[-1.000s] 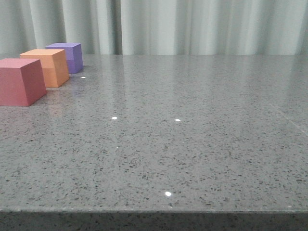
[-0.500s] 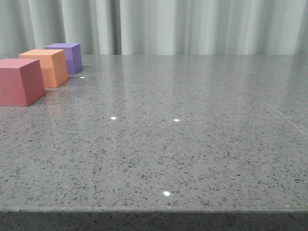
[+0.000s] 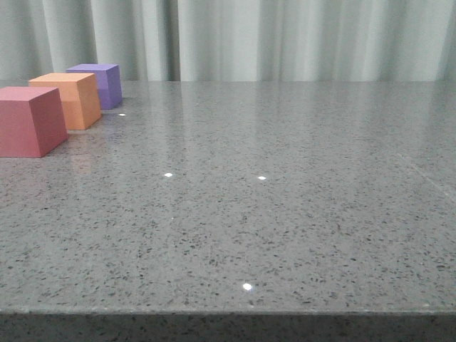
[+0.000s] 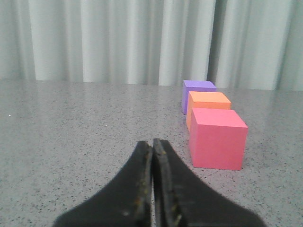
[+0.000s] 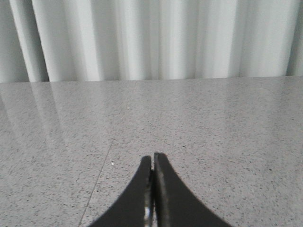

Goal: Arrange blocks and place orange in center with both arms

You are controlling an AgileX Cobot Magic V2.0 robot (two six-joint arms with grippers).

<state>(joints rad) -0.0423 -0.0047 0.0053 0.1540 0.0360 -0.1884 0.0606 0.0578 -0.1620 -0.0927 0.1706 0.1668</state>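
Nothing on the bench (image 3: 285, 214) has shifted since the earlier frames. We note the row at far left: pinkish-red cube (image 4: 218, 138) nearest, orange cube (image 4: 207, 106) in the middle, purple cube (image 4: 197, 92) farthest. Left end effector (image 4: 152, 146), clenched and empty, sits low just left of the row; right end effector (image 5: 152, 161), also clenched, is well apart.

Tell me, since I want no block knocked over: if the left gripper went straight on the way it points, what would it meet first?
Probably nothing: the shut left gripper points past the pinkish-red cube, which sits off to one side. Ahead only bare table and the curtain show, though depth is unclear.
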